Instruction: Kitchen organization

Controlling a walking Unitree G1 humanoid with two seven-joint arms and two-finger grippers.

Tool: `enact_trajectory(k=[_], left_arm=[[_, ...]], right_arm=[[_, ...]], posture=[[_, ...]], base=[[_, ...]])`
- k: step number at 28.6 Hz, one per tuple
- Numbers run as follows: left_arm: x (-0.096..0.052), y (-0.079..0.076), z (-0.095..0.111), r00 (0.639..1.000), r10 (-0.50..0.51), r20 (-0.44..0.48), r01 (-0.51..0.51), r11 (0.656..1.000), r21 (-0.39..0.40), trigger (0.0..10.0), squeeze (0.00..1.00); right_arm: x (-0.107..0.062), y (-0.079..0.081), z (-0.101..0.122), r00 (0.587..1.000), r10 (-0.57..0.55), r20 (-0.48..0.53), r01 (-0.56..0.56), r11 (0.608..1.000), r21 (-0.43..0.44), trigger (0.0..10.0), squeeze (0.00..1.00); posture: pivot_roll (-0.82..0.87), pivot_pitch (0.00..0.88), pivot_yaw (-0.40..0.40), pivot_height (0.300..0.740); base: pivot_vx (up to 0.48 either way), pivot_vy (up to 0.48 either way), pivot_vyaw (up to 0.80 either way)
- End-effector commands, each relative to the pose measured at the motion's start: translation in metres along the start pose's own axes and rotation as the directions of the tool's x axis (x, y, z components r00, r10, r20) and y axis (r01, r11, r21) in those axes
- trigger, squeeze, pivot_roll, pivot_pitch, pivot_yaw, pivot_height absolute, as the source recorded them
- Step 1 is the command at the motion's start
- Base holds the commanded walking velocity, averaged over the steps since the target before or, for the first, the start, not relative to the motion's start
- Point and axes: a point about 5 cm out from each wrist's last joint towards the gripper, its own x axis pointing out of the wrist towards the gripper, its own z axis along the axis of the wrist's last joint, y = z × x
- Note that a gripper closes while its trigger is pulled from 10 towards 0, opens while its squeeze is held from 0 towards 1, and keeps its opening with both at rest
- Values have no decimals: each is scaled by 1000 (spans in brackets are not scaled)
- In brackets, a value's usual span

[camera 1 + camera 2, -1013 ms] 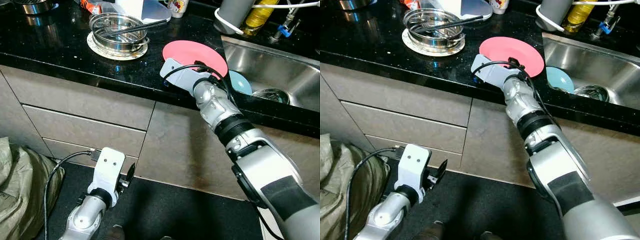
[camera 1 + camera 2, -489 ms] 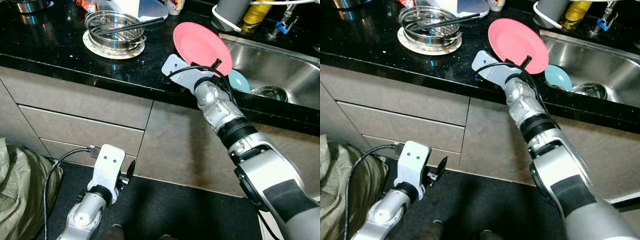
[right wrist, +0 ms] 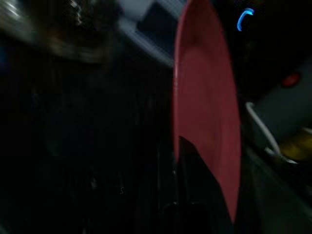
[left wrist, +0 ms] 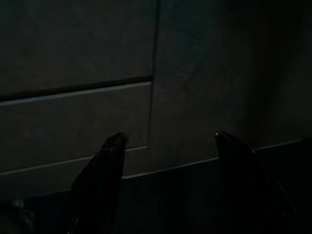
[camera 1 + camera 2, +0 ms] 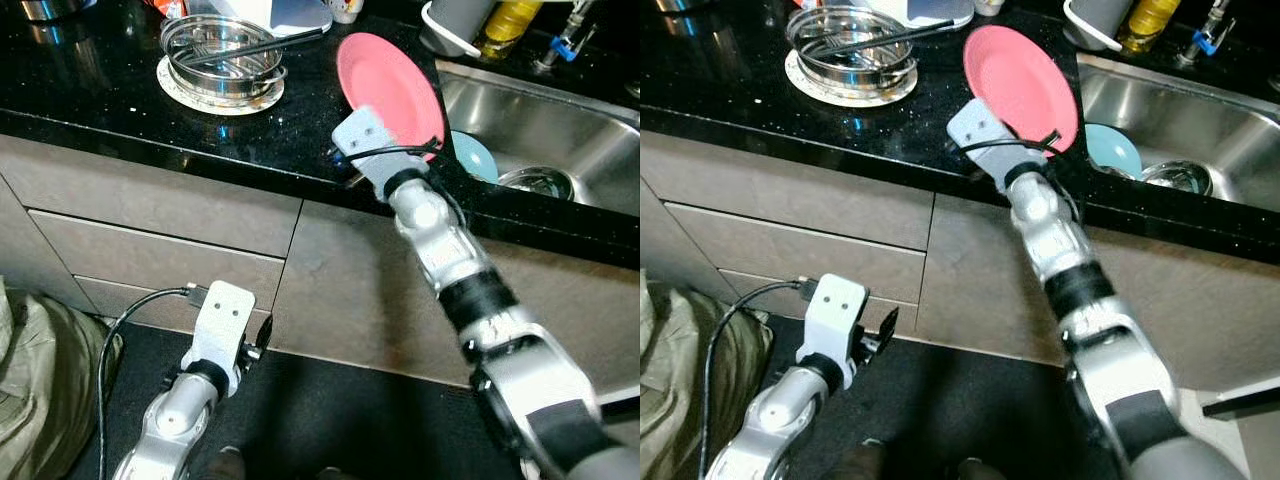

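While its left gripper (image 5: 262, 340) hung idle with fingers spread by the cabinets, the right gripper (image 5: 418, 150) pinched the pink plate (image 5: 388, 82) by its near rim, tilted up off the counter (image 5: 120, 100). Judged mid-lift; the sink (image 5: 560, 130) just beyond the hand seemed the likely destination, calling for a steady carry.

A home kitchen: a black speckled countertop (image 5: 120, 90) over grey drawer fronts (image 5: 150, 260), with a steel sink (image 5: 540, 120) holding dishes, and a steel pan (image 5: 220, 55) on a trivet.
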Motion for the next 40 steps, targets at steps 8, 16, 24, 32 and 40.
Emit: enact_trajectory(k=[8,16,24,32,40], left_arm=[[12,-2,-2,999,-21,26,21,1000,-12,10000,0],[16,-3,7,992,-44,115,43,999,11,10000,0],[23,11,42,955,13,296,-27,999,44,10000,0],[24,18,87,898,16,439,-41,998,46,10000,0],[23,11,102,872,-7,489,-18,999,46,10000,0]], right_arm=[[-25,-27,37,960,-91,264,-35,899,437,10000,0],[-36,-47,60,909,-191,371,-80,792,605,10000,0],[-42,-61,58,903,-228,364,-87,732,675,10000,0],[-45,-74,48,909,-278,311,-42,680,732,10000,0],[-46,-79,40,917,-294,271,-13,655,756,10000,0]], posture=[[157,61,-183,740],[156,50,-178,740],[155,39,-187,740],[157,37,-183,740],[155,40,-184,740]], base=[[0,0,0],[0,0,0],[0,0,0],[0,0,0],[242,0,0]])
